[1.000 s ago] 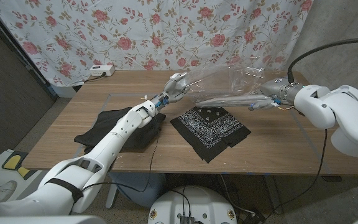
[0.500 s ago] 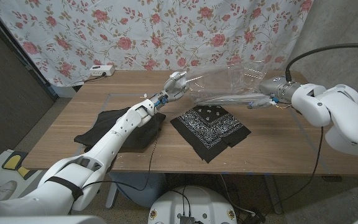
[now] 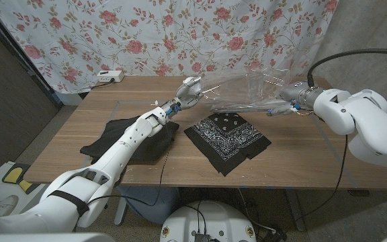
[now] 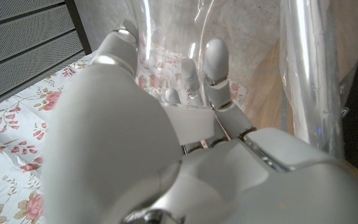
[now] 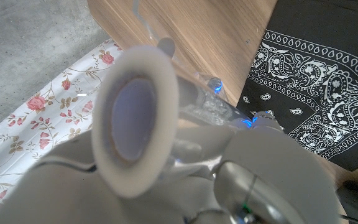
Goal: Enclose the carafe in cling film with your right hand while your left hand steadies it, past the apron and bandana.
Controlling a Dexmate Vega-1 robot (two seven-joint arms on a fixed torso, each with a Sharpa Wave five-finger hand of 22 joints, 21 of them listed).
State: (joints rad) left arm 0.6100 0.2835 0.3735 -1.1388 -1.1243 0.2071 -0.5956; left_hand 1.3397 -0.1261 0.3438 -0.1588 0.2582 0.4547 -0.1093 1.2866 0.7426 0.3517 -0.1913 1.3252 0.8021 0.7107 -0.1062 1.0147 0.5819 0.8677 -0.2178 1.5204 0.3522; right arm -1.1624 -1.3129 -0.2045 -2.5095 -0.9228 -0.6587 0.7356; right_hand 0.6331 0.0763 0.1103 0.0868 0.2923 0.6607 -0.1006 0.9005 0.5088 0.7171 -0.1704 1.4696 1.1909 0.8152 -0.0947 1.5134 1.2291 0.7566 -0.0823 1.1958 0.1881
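The clear glass carafe [image 3: 210, 91] is gripped by the left hand [image 3: 189, 92] near the desk's [image 3: 301, 158] far edge, for steadiness; the white cling-film roll [image 5: 135, 118] is clasped in the right hand [image 3: 289, 101], its transparent film [image 3: 247, 91] stretched across for wrapping.

Backdrop: a white curtain [image 3: 146, 33] printed with pink roses and green stems hangs across the whole back, just behind the worktop.
Worktop: a wooden worktop [image 3: 301, 158] of mid-brown planks, with a faint taped rectangle marked on its surface.
Left side: a dark grey panel [image 3: 9, 87] stands beside the curtain's edge.
Right side: a plain grey wall [image 3: 375, 27] beyond the curtain.
Back edge: a white power strip [image 3: 110, 76] lies on the worktop's far left corner, against the curtain.
Floor: grey, seen beneath the worktop's front edge.
Light: even and soft, indoor.
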